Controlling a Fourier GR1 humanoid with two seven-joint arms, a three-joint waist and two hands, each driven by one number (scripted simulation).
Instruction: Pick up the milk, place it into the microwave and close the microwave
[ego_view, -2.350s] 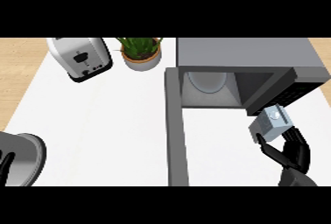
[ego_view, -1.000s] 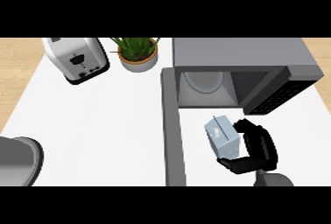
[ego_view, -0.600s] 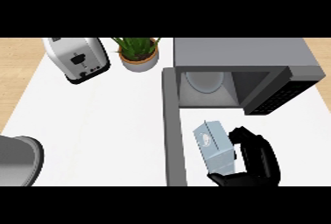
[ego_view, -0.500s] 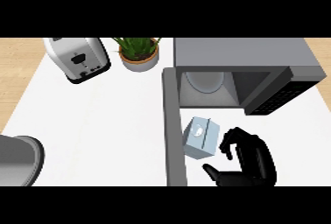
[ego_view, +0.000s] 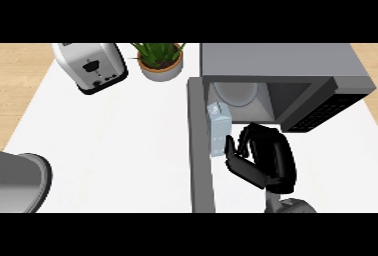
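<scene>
The milk carton (ego_view: 218, 129), white and pale blue, stands at the mouth of the open microwave (ego_view: 277, 62), just right of its swung-out door (ego_view: 201, 180). My right hand (ego_view: 264, 157) is against the carton's right side, its thumb touching the carton and its fingers curled, not shut on the milk. The carton's top end points into the grey cavity (ego_view: 238, 95). The hand hides the carton's lower right side. My left hand does not show; a round grey object (ego_view: 21, 184) appears at the lower left edge.
A silver toaster (ego_view: 90, 66) and a potted plant (ego_view: 159, 60) stand at the back of the white counter (ego_view: 111, 140). The microwave's dark control panel (ego_view: 325, 107) lies right of the cavity. The open door juts toward me along the counter's middle.
My right hand has moved the milk from the counter at the right, leftward and then up to the microwave's mouth. The carton now stands nearer the cavity.
</scene>
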